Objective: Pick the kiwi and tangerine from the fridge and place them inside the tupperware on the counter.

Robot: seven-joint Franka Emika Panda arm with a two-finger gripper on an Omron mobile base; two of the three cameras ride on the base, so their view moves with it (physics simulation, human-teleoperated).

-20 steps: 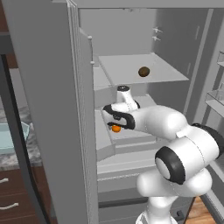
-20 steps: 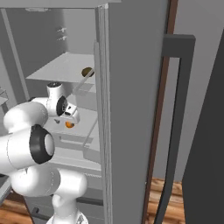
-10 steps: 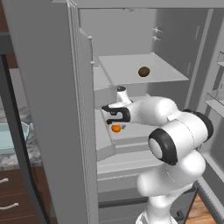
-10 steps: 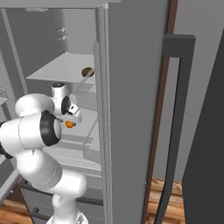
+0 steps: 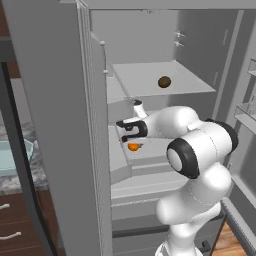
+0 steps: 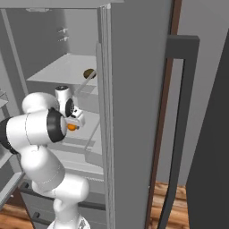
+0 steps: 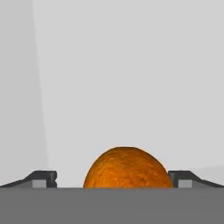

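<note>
Tool [image 5: 131, 136] sits over the tangerine [image 5: 133, 147] on a middle shelf of the fridge [image 5: 60, 100] in the left base view, fingers spread wide, nothing clamped. Kiwi [image 5: 164, 82] alone on the shelf above, well apart. Tupperware [image 5: 12, 156] on the surface [image 5: 15, 182] at far left, past the open door.

Right base view: tool [image 6: 74, 120] just above the tangerine [image 6: 71, 127]; kiwi [image 6: 89, 73] near the shelf's edge.

Hand view: tangerine [image 7: 126, 168] between the two fingertips [image 7: 43, 178] but nearer the right one, clear gap only on the left, jaws apart. Looks small, light, round, pebbled skin, firm-ish but squashable, and would roll if nudged. Best taken across its widest middle, gentle squeeze.
</note>
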